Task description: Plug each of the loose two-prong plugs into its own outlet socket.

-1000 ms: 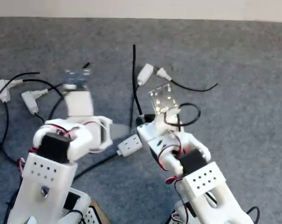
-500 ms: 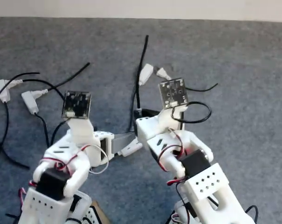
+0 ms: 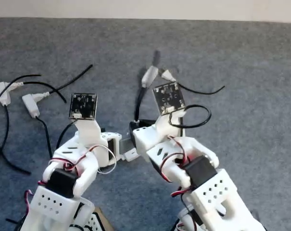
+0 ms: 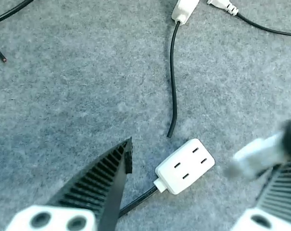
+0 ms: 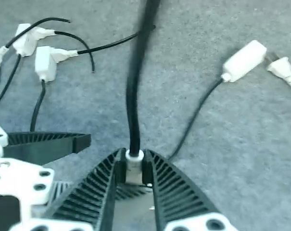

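Nearest, above the table (image 3: 251, 62): light, rigid plug (image 5: 133, 174) pinched by its body in narrow right jaws (expect tug from the stiff cord (image 5: 135, 86)). Just left, outlet socket (image 4: 184, 166) lying between wide left jaws. Farther off, one loose plug and one outlet socket; best taken by flat sides.

readable text: none | labels, brands: none | numbers, signs: none legible

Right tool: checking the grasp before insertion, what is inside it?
The right tool is shut on a white two-prong plug, its black cord leading out in front. The prongs cannot be seen, covered between the fingers.
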Action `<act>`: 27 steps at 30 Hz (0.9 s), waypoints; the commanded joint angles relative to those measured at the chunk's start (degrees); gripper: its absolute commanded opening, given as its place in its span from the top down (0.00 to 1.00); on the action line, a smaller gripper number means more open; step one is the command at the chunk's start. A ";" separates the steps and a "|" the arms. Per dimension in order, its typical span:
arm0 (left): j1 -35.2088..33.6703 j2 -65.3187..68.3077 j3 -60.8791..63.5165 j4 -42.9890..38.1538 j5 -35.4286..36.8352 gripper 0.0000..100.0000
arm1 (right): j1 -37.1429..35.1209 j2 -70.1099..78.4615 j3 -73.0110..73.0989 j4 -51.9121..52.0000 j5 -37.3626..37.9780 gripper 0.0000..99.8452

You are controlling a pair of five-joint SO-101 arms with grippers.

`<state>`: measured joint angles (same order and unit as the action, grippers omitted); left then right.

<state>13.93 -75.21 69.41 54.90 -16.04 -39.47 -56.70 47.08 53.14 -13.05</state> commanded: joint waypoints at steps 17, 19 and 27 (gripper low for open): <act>-4.88 1.01 -0.22 -2.64 0.44 0.59 | 2.77 -1.19 -5.93 12.00 9.58 1.00; -4.88 1.01 -0.22 -2.55 0.44 0.59 | 2.86 -1.19 -4.62 11.74 9.85 1.00; -4.88 0.57 -0.57 -2.29 0.44 0.59 | 6.37 -0.57 -3.12 11.56 11.08 1.00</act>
<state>10.68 -74.33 69.41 53.58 -16.13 -35.43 -56.79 44.26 64.57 -2.68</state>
